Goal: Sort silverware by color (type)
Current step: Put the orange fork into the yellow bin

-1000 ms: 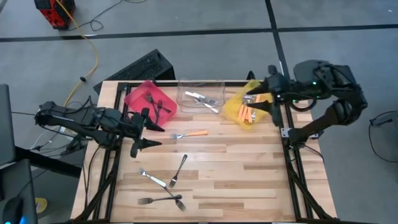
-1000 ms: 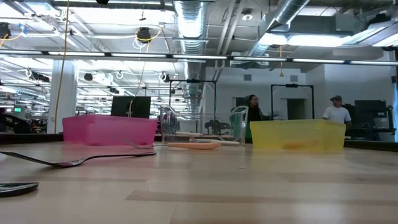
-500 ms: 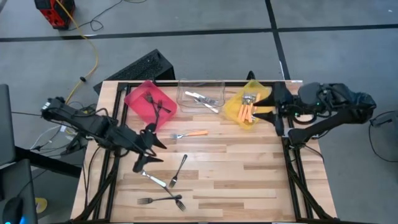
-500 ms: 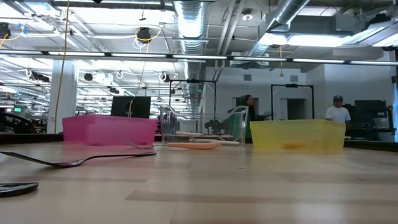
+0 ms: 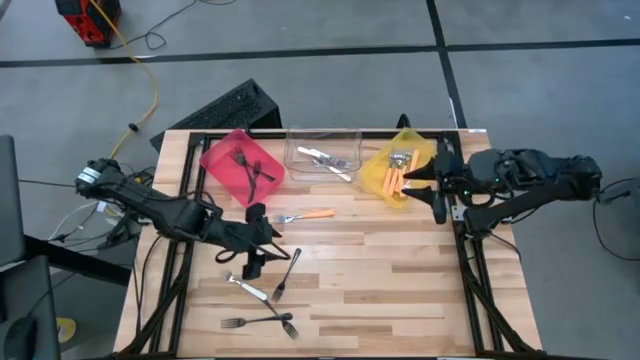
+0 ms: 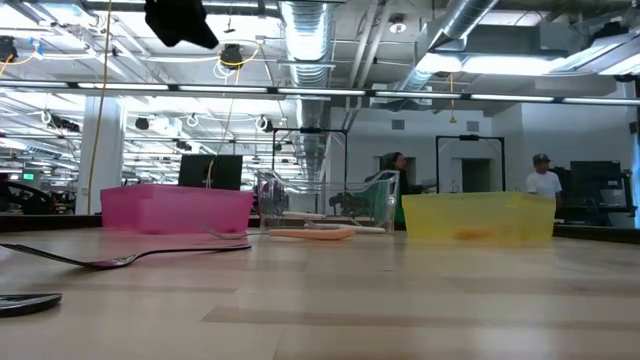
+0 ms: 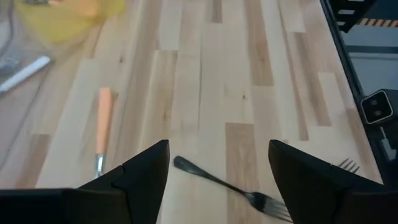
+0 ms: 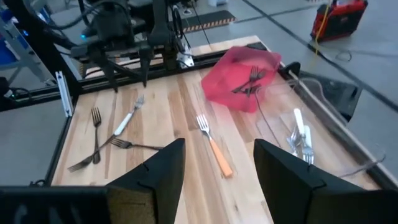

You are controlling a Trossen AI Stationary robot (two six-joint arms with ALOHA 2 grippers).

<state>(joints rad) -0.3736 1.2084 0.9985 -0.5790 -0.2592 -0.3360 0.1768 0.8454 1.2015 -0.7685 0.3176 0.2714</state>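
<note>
five forks (image 5: 285,273) loose, three bins (image 5: 322,152)

I see my light wooden bench (image 5: 400,270) standing on a grey concrete floor (image 5: 300,30) crossed by dark seams. A yellow cable (image 5: 152,85) trails toward red equipment (image 5: 85,20). Beyond the bench, ceiling ducts (image 6: 305,30) run above strip lights, and two people (image 6: 543,180) stand far back.

An open industrial lab: exposed ceiling ducts (image 6: 305,25), strip lights, concrete floor (image 5: 330,25), distant workstations.
</note>
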